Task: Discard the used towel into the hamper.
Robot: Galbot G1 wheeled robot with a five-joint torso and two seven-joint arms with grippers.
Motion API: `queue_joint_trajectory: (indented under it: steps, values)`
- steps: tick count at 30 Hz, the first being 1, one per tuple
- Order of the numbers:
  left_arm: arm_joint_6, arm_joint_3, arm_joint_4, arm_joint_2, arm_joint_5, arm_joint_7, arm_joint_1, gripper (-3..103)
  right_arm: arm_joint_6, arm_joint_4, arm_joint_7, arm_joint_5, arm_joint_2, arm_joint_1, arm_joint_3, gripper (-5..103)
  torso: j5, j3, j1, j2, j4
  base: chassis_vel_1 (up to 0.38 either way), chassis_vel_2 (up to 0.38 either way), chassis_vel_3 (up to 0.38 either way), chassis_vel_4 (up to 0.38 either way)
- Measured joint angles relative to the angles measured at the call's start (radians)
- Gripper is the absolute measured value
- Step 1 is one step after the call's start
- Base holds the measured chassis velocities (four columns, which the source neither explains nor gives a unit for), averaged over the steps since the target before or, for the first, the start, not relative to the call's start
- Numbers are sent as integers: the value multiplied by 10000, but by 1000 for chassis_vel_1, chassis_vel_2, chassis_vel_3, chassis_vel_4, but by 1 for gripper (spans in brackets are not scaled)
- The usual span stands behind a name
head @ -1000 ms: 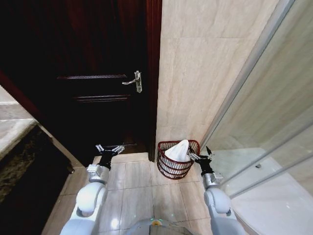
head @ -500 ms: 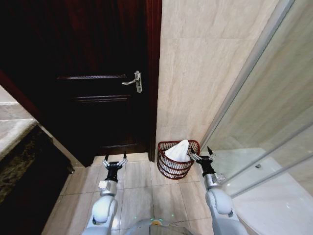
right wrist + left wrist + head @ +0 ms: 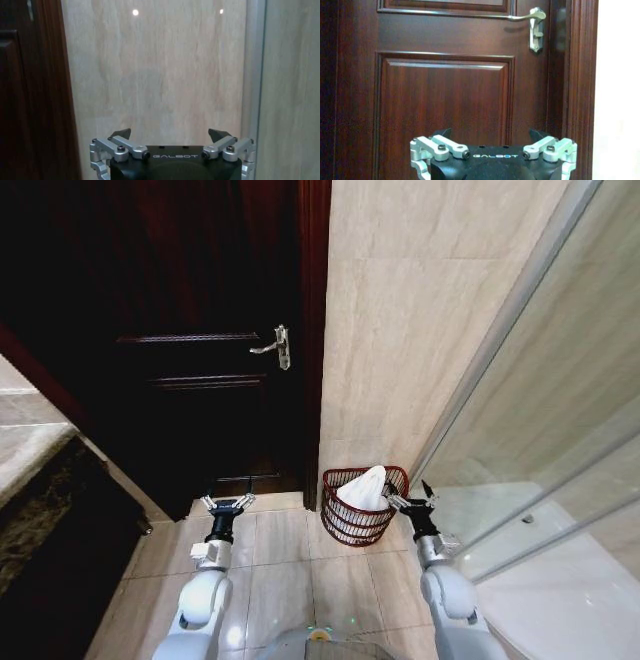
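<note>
1. We see the hamper (image 3: 364,505) on the floor (image 3: 285,565) at the far wall (image 3: 400,330), white towel (image 3: 365,488) bunched inside.
2. Right end effector (image 3: 412,499) hangs just right of the rim, jaws wide apart, holding nothing.
3. Left end effector (image 3: 227,503) sits well left, near the door (image 3: 200,330), jaws spread, nothing held.

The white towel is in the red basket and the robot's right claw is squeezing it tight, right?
Not quite. The head view shows the white towel in the red basket, but the right claw is open beside the basket's rim, squeezing nothing. Its own wrist view shows its fingers spread, nothing between.
</note>
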Motion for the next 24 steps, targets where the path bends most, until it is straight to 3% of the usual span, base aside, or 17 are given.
queue_joint_trajectory:
  steps: [24]
  values:
    - [46, 12, 55, 41, 37, 40, -3, 100, 412, -380, 93, -475, 158, -71, -197, 100, 1, 5, 7, 6, 0, -36, 31, 34, -34]
